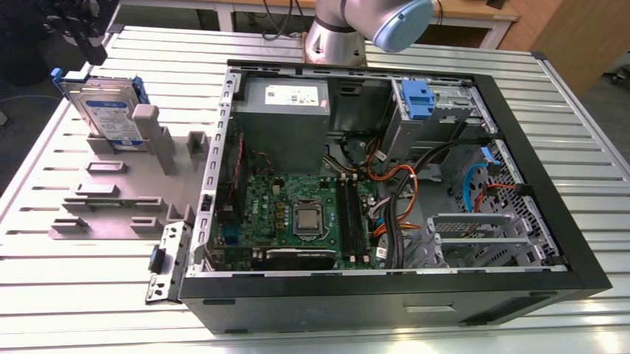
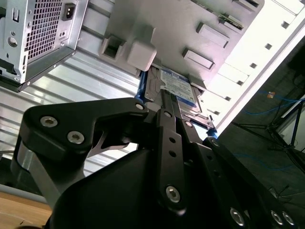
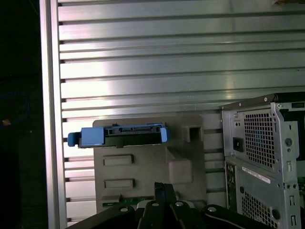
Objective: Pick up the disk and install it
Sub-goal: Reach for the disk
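Note:
The disk point(image 1: 105, 112), a silver drive with a white-and-blue label in a bright blue carrier, leans upright in a grey holder fixture point(image 1: 118, 195) on the table at the exterior view's left. My gripper point(image 1: 91, 46) hangs just above and behind the disk's upper edge, apart from it, its black fingers point(image 3: 165, 190) together with nothing between them. In the first wrist view the disk point(image 3: 121, 135) is seen edge-on beyond the fingertips. In the second wrist view the disk point(image 2: 180, 87) lies past the gripper point(image 2: 164, 98), in the fixture.
An open black computer case point(image 1: 551, 243) fills the table's middle and right, with the motherboard point(image 1: 295, 214), grey power supply point(image 1: 285, 110) and a silver drive cage with a blue latch point(image 1: 418, 99). The arm's base point(image 1: 340, 33) stands behind the case. The slatted table point(image 1: 88, 295) ends near the fixture.

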Robot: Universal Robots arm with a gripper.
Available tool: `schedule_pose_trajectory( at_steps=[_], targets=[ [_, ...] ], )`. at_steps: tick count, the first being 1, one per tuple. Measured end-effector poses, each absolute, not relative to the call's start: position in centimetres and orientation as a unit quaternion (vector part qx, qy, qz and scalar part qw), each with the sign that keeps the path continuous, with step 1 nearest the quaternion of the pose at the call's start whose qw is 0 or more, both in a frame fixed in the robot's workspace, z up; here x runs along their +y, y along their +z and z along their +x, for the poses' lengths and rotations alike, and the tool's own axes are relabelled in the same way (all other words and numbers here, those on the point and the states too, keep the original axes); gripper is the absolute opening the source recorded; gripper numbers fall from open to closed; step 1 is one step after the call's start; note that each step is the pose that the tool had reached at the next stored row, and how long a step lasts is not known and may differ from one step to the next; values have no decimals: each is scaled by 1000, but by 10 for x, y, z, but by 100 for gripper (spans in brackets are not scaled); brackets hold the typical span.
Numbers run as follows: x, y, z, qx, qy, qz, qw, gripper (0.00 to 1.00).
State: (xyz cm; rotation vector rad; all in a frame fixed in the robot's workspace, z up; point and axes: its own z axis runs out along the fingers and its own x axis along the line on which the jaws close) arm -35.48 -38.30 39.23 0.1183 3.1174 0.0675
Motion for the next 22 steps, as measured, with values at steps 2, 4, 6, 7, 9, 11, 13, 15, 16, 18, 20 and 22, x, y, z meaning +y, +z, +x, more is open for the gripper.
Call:
schedule_pose_trajectory(
  at_steps=[2, 4, 6, 7, 9, 11, 13, 15, 16, 18, 20, 22],
  targets=[
    [-383, 392, -356, 999, 22, 38, 11, 11],
    [-383, 392, -358, 999, 22, 38, 11, 11],
    [-383, 392, -358, 999, 22, 38, 11, 11],
    [-383, 392, -358, 999, 22, 38, 11, 11],
    [-383, 392, -359, 999, 22, 38, 11, 11],
    [-383, 392, -359, 999, 22, 38, 11, 11],
    [-383, 392, -359, 999, 22, 38, 11, 11],
    [-383, 392, -359, 999, 22, 38, 11, 11],
    [-383, 392, -359, 999, 22, 38, 11, 11],
    [-383, 392, -359, 999, 22, 38, 11, 11],
    [-383, 392, -361, 999, 22, 38, 11, 11],
    [-382, 392, -363, 999, 22, 38, 11, 11]
  ],
)
